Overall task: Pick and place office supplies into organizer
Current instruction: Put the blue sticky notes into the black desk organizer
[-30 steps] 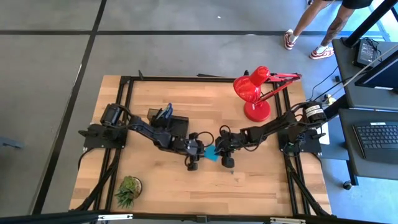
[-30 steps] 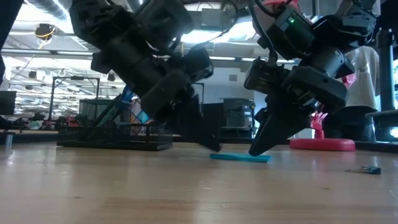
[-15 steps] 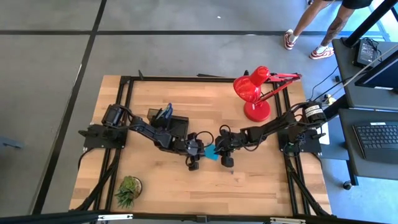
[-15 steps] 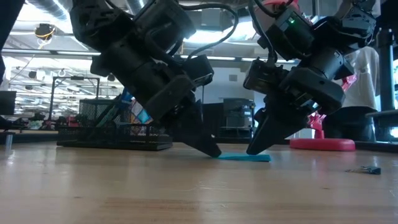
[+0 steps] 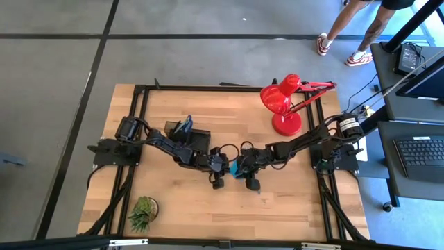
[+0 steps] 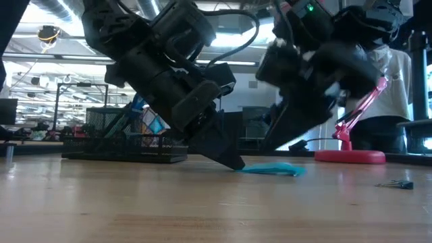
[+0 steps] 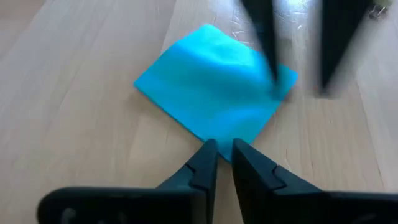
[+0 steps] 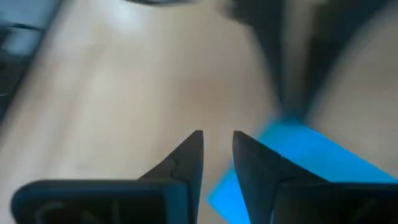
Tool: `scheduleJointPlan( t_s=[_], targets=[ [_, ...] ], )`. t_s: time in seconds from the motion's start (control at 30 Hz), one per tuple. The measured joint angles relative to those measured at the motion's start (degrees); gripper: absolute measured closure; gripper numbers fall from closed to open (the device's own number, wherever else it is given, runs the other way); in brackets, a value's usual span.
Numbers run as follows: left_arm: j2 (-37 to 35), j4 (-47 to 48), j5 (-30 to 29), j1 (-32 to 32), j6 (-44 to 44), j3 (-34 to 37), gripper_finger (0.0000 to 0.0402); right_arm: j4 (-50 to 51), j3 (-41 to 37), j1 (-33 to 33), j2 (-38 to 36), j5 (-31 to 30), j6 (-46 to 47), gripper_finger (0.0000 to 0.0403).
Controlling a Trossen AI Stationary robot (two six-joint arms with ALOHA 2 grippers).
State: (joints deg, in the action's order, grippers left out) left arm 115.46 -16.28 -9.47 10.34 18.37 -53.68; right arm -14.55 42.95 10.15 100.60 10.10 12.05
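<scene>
High view: the organizer (image 5: 196, 139) sits on the table (image 5: 173, 208) left of centre, toward the far side, with blue-handled scissors (image 5: 186, 126) standing up out of its left end; what else it holds is too small to tell; the left gripper (image 5: 223, 169) and right gripper (image 5: 244, 171) meet at mid-table over the cyan sticky-note pad (image 5: 235, 168), which shows only as a sliver between them; a red lamp (image 5: 284, 101) stands at the far right, a potted plant (image 5: 143, 212) at the near left corner.

Low view: the pad (image 6: 273, 169) lies on the wood, one edge slightly lifted; the left gripper's tip (image 6: 233, 162) touches its left edge; the right arm above it is blurred, its fingertips hard to make out; the organizer (image 6: 125, 152) shows as a dark mesh tray behind, at left.

Left wrist view: the left gripper (image 7: 224, 163) has its fingers nearly pressed together, a thin slit between them, at the pad's (image 7: 211, 96) nearest corner, pinching nothing; the other arm's blurred fingers (image 7: 264, 37) cross the pad's far side.

Right wrist view: the right gripper (image 8: 217, 152) is part open; its fingers cover part of the pad (image 8: 305, 162); the picture is blurred.
</scene>
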Motion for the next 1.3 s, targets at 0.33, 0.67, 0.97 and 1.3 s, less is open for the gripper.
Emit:
scheduleJointPlan(
  t_s=[0.33, 0.67, 0.97, 1.3],
  targets=[
    [0.0, -0.3, 0.9, -0.1, -1.5, 0.1, 0.0377, 19.9, 8.2, 3.1, -0.1, -0.2, -13.2, 0.0312],
    [0.0, -0.3, 1.1, 0.0, -1.6, 0.1, 0.0378, 30.3, 13.0, 11.2, -0.2, -20.7, -15.3, 0.0312],
    [0.0, -0.3, 1.2, 0.0, -1.6, 0.1, 0.0378, 30.4, 13.0, 16.4, 0.1, -21.0, -15.1, 0.0312],
    [0.0, -0.4, 1.3, 0.0, -1.6, 0.1, 0.0378, 29.8, 13.0, 16.8, 0.3, -19.6, -6.5, 0.0312]
  ],
)
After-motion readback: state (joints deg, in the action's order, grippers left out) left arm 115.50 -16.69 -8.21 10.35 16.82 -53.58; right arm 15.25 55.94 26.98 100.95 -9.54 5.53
